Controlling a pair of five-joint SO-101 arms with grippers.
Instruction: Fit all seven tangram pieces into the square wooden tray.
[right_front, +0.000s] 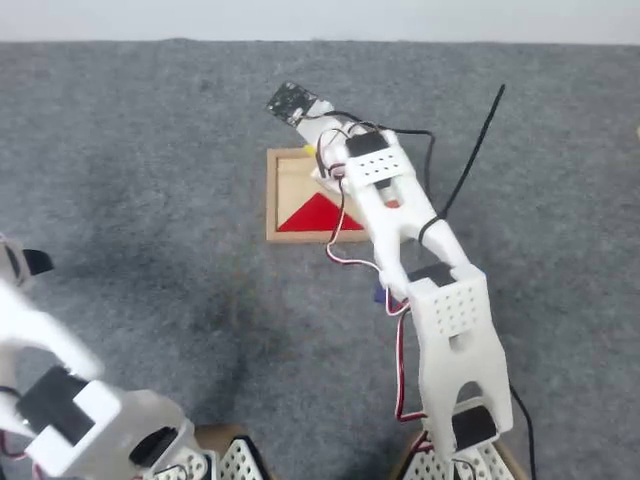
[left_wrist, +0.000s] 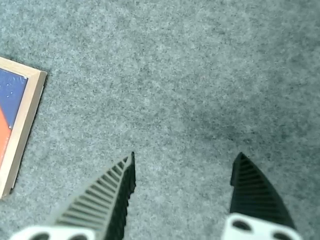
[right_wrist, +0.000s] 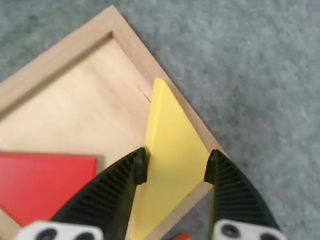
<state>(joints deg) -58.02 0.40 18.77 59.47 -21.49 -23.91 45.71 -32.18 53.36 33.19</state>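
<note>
At 12 o'clock on the table in the high view, the square wooden tray (right_front: 271, 200) is lying flat on the grey carpet-like cover (right_front: 150, 150). A red triangle (right_front: 318, 214) is sitting inside it, at the tray's 6 o'clock side. The yellow piece (right_wrist: 170, 125) is leaning slanted over the tray's rim, partly inside and partly sticking out past the frame. The right gripper (right_wrist: 176, 165) is clamping this yellow piece, with one ribbed finger (right_wrist: 125, 180) pressing on each side of it. The right arm (right_front: 440, 300) is stretching from 5 o'clock up over the tray. At 7 o'clock the left arm (right_front: 80, 400) is standing well apart from the tray. The left gripper (left_wrist: 186, 157) is hanging over the bare cover with its fingers spread wide, holding nothing and touching nothing. One corner of another wooden frame is showing near it. A pale strip (right_front: 320, 18) is running behind the table at 12 o'clock.
</note>
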